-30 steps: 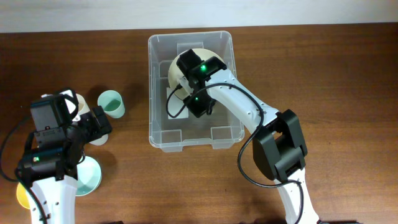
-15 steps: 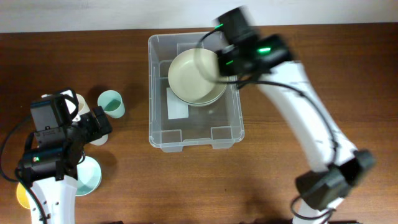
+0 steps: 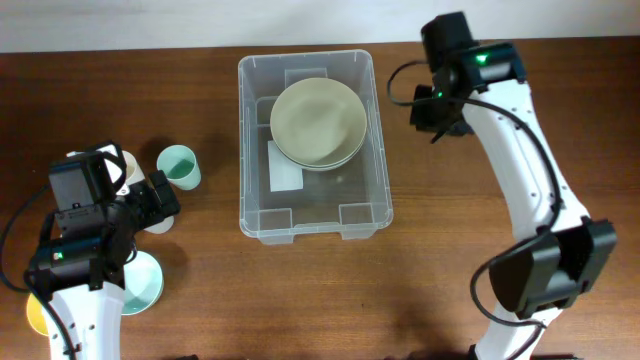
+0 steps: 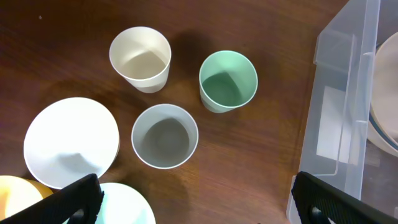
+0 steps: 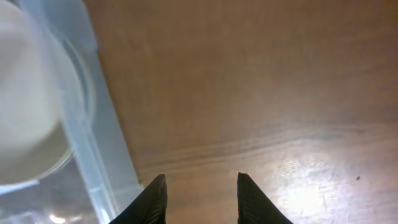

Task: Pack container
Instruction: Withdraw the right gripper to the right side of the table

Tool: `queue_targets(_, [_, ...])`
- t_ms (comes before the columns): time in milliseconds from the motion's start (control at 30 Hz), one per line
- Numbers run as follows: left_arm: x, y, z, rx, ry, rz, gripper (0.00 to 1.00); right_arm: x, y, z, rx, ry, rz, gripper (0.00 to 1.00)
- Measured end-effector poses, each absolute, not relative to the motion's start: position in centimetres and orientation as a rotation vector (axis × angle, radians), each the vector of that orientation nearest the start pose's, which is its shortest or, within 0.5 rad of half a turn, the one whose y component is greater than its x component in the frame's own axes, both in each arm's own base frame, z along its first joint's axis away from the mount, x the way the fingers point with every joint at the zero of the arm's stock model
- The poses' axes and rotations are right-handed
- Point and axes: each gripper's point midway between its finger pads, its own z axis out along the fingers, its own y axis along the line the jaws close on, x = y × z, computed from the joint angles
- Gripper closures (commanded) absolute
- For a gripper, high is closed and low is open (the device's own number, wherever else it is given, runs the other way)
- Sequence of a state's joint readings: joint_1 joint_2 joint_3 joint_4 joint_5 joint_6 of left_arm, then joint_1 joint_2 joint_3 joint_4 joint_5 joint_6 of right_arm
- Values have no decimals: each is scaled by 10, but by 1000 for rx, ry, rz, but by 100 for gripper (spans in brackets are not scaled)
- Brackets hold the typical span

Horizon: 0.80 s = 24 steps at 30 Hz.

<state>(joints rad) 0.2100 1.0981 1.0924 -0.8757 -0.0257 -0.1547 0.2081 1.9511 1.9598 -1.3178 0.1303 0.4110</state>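
The clear plastic container (image 3: 243, 150) stands at the table's middle with stacked cream bowls (image 3: 318, 122) in its far half and a white label on its bottom. My right gripper (image 3: 432, 110) is open and empty over bare table just right of the container; its wrist view shows the container's rim (image 5: 93, 124) and a bowl (image 5: 25, 112) to the left of the fingers (image 5: 200, 199). My left gripper (image 4: 199, 208) is open and empty above the cups, left of the container (image 4: 345, 93).
Left of the container stand a green cup (image 4: 227, 81), a cream cup (image 4: 140, 58) and a grey cup (image 4: 165, 136). A white bowl (image 4: 71, 142), a yellow bowl (image 4: 15, 193) and a pale mint bowl (image 4: 124, 205) lie nearer the left edge.
My right gripper has left the cream bowl in the container and swung up and out to the right of it. The left arm has not moved.
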Motion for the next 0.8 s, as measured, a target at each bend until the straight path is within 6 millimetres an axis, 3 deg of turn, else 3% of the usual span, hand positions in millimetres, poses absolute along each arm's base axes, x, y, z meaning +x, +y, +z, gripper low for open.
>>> queue_targets(267, [294, 67, 218, -456, 2409, 56, 1, 411, 89, 132, 189, 2949, 98, 67])
queue_targets(367, [294, 67, 217, -456, 2410, 56, 1, 409, 101, 122, 110, 2967, 188, 66])
queue_targets(567, [294, 67, 217, -456, 2410, 55, 1, 411, 126, 125, -81, 2939, 385, 61])
queue_targets(800, [294, 67, 217, -456, 2410, 56, 1, 408, 137, 129, -189, 2922, 483, 61])
